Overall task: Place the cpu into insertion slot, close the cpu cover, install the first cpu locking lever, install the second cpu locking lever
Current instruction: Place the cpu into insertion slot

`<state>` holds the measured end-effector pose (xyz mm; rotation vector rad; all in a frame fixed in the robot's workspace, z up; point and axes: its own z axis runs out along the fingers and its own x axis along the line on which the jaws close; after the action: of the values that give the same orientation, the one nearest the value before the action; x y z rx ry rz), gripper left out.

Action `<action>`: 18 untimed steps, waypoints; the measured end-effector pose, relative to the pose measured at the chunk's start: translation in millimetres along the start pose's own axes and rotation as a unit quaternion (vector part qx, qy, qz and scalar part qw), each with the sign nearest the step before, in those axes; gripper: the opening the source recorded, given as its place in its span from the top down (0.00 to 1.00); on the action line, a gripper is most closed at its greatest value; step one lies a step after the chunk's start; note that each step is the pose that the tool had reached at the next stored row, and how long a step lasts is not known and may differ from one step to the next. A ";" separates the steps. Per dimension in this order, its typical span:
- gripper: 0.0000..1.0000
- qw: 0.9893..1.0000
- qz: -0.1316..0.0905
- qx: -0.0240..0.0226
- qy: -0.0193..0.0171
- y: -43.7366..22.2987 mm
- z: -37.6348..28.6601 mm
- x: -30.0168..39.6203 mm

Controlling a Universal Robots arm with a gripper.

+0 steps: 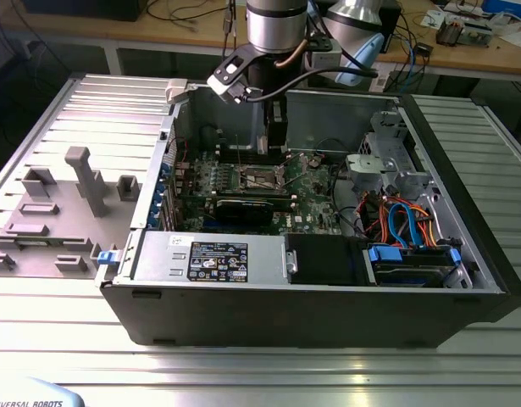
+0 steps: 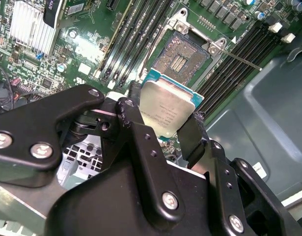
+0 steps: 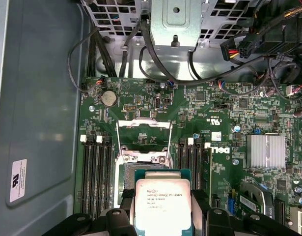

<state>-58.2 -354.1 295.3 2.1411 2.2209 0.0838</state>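
A black two-fingered gripper [image 2: 163, 118] is closed onto a small flat square cpu with a pale silvery metal top and a teal-green edge [image 2: 170, 101]; one black finger [image 2: 135, 105] presses one side of the chip and the other presses the opposite side, so the chip sits clamped between them; the first wrist view shows the same hold, with the printed top of the cpu [image 3: 163, 204] facing up.

In the second wrist view the cpu hangs just beside and partly over one edge of the square insertion slot with its brownish-gold pin bed and metal rim [image 2: 182, 58]; the pin bed lies bare; whether the chip touches the rim cannot be told.

The silvery-grey sheet-metal cpu cover with its square window [image 3: 141, 123] is swung open on the far side of the slot from the gripper; long black memory slots [image 3: 96, 172] flank the socket on the green motherboard [image 3: 224, 118].

In the exterior view the arm reaches down into an open dark grey computer case [image 1: 328, 314] lying on a ribbed metal bench [image 1: 243, 373]; the gripper [image 1: 275, 140] is low over the board.
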 end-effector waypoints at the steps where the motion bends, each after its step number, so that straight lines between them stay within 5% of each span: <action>1: 0.46 1.000 0.000 0.000 0.000 -0.1 0.7 0.0; 10: 0.46 1.000 0.015 0.002 -0.001 -6.7 11.3 0.4; 18: 0.46 1.000 0.015 0.002 -0.001 -7.0 13.0 0.4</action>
<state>-64.3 -354.0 281.9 2.1762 2.1899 0.0800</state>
